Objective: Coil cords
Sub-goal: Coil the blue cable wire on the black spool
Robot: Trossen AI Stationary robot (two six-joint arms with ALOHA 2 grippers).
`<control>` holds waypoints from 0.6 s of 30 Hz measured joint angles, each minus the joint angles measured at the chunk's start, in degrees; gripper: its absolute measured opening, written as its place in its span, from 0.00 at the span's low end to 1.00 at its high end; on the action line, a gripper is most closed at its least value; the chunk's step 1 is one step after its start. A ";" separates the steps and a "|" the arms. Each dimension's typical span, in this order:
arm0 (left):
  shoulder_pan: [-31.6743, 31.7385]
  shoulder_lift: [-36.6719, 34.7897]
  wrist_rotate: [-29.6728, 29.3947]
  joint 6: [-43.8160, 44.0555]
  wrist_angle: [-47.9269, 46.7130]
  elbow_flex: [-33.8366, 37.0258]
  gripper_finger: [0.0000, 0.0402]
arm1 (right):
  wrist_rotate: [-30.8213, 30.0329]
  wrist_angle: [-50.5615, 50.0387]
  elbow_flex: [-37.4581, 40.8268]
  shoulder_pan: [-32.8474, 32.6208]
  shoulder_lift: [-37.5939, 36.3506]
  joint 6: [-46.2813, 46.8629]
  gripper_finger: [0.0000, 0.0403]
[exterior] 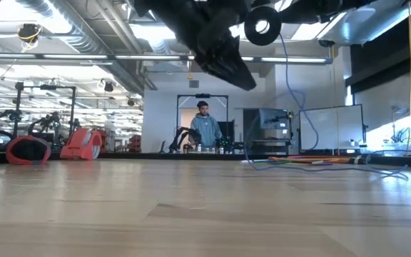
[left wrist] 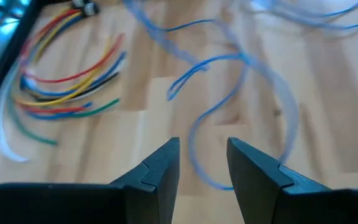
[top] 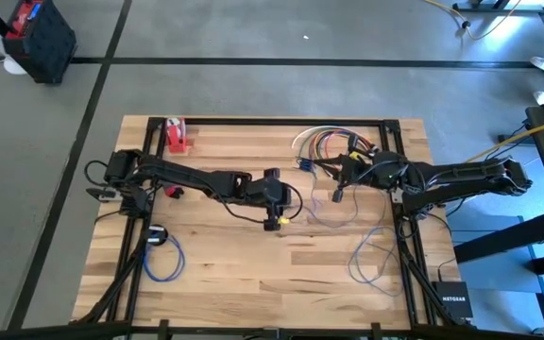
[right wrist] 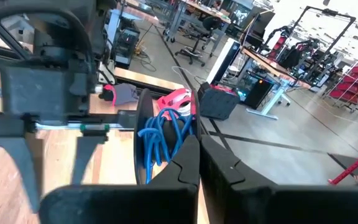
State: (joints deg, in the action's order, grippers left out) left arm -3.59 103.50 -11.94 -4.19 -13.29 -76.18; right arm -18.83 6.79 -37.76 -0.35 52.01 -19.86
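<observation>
My right gripper (right wrist: 197, 155) is shut on a black round disc (right wrist: 143, 140) with blue cord (right wrist: 163, 137) wound beside it. In the high view it is right of the table's middle (top: 340, 189). In the low view the disc (exterior: 262, 25) hangs high, and a blue cord (exterior: 291, 86) runs from it down to the table. My left gripper (left wrist: 204, 165) is open at the table's middle (top: 280, 212), over a loose blue cord loop (left wrist: 229, 93) that lies flat on the wood. A bundle of coloured cords (left wrist: 67, 81) lies at the far edge (top: 324, 142). My right gripper has its two fingertips shut together against the wound blue cord (right wrist: 178, 142) beside the black disc. The fingers hide the exact place of contact. The disc is lifted clear of the table, and its cord trails slack below it.
Another blue cord with a small black disc (top: 161, 247) lies coiled at the near left. Loose blue cord (top: 371, 257) lies at the near right. A red object (top: 176, 137) sits at the far left. A person (exterior: 205, 128) stands far behind the table.
</observation>
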 joint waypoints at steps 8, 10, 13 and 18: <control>-0.16 2.19 4.72 2.98 5.39 0.00 0.32 | 0.00 -0.11 0.00 -0.01 0.00 0.07 0.02; -0.16 2.91 7.24 4.13 6.54 0.02 0.32 | 0.00 -0.13 0.00 0.01 0.01 0.07 0.02; 0.11 3.49 11.77 5.85 9.24 0.02 0.32 | 0.00 -0.11 0.00 0.01 0.02 0.07 0.02; 0.60 3.89 12.91 8.01 9.30 -0.21 0.32 | 0.00 -0.13 0.01 0.01 0.02 0.07 0.02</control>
State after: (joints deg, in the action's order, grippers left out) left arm -2.99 107.39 0.97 3.82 -3.99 -76.39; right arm -18.83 6.66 -37.74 -0.34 52.03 -19.79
